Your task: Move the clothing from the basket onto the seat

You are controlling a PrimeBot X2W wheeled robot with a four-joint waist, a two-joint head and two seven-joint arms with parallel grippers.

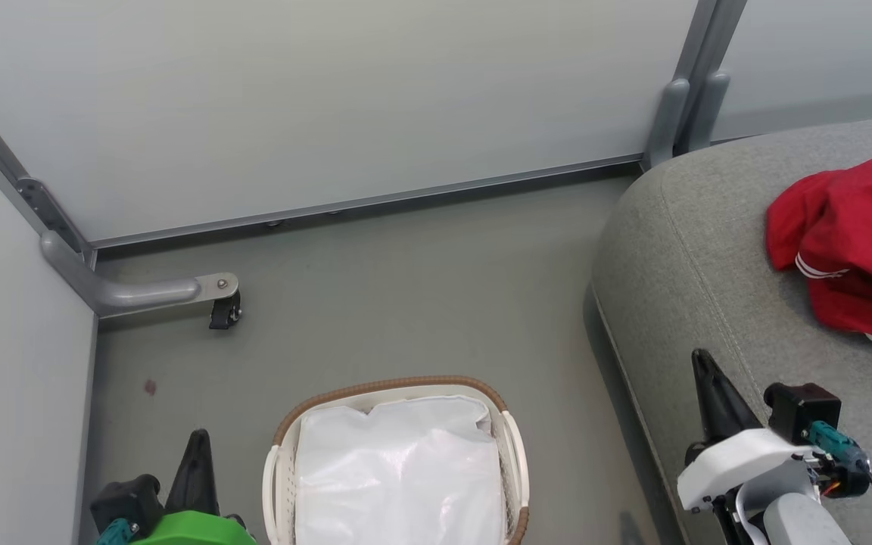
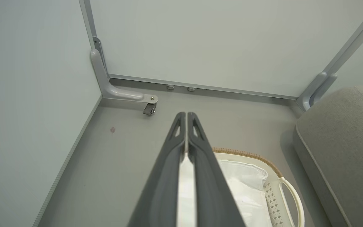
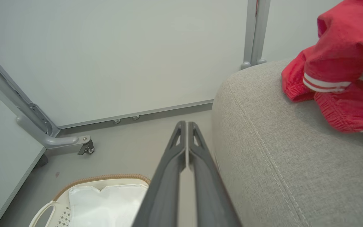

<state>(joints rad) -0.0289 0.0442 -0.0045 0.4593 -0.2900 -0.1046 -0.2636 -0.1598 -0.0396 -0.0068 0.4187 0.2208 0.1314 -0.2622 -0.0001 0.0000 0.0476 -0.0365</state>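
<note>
Red clothing (image 1: 856, 242) with thin white stripes lies bunched on the grey seat (image 1: 697, 250) at the right; it also shows at the upper right in the right wrist view (image 3: 342, 63). The white basket (image 1: 282, 462) with a brown rim stands on the floor at bottom centre, and inside it I see its white liner (image 1: 398, 477). My left gripper (image 1: 197, 439) hangs left of the basket, shut and empty, fingertips touching (image 2: 186, 115). My right gripper (image 1: 701, 359) is over the seat's left side, shut and empty, tips together (image 3: 186, 123).
Pale partition walls close the corner, with a grey metal foot and small caster (image 1: 224, 309) on the floor at the left. A metal post (image 1: 682, 113) stands behind the seat. Grey floor (image 1: 421, 303) lies between the basket and the wall.
</note>
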